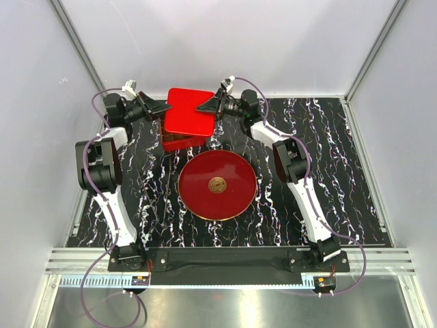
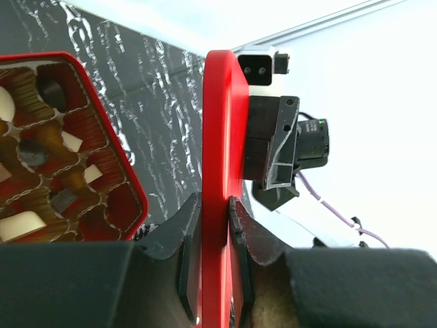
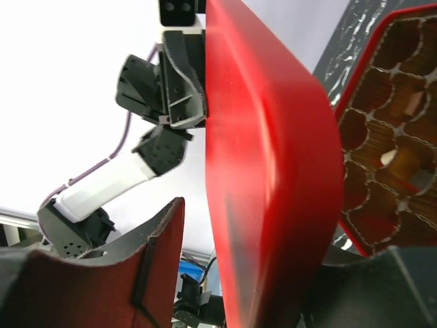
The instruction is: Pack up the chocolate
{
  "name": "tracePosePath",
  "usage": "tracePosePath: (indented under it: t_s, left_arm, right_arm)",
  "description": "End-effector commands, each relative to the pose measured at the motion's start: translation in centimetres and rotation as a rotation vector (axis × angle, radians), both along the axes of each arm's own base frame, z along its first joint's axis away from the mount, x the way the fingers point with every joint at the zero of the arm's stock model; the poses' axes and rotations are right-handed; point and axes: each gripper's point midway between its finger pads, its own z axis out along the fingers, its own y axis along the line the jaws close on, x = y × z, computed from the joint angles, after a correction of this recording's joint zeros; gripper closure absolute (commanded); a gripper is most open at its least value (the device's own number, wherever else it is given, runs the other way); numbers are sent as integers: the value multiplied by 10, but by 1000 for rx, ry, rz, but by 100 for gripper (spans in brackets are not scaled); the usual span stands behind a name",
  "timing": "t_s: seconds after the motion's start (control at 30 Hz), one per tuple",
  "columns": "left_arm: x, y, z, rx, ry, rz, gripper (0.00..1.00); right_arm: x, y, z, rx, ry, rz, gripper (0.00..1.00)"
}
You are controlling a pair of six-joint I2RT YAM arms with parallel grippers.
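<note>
Several chocolate pieces, cream-white, tan and dark, sit in the paper cups of an open red box. The box also shows in the top view and in the right wrist view. My left arm holds a red lid tilted above the box. My left gripper is shut on the lid's left edge. My right gripper straddles the lid's right edge. Its near finger stands apart from the lid, and its other finger is partly hidden behind the lid.
A round red plate with a flat gold emblem lies on the black marbled mat in front of the box. White walls close in the back and sides. The arms' bases stand at the near edge.
</note>
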Motion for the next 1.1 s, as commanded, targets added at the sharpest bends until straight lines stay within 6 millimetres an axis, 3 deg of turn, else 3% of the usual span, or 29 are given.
tracePosePath:
  t_s: [0.0, 0.43, 0.73, 1.07]
  left_arm:
    - [13, 45, 26, -40, -140, 123, 97]
    - [3, 51, 45, -254, -192, 101, 100]
    - [-7, 50, 66, -327, -232, 81, 100]
    - [-7, 57, 79, -376, -273, 110, 100]
  right_arm:
    - [17, -23, 21, 62, -68, -52, 48]
    - [13, -29, 25, 85, -53, -52, 52]
    - [11, -32, 14, 69, -12, -64, 50]
    - [9, -38, 17, 94, -21, -65, 43]
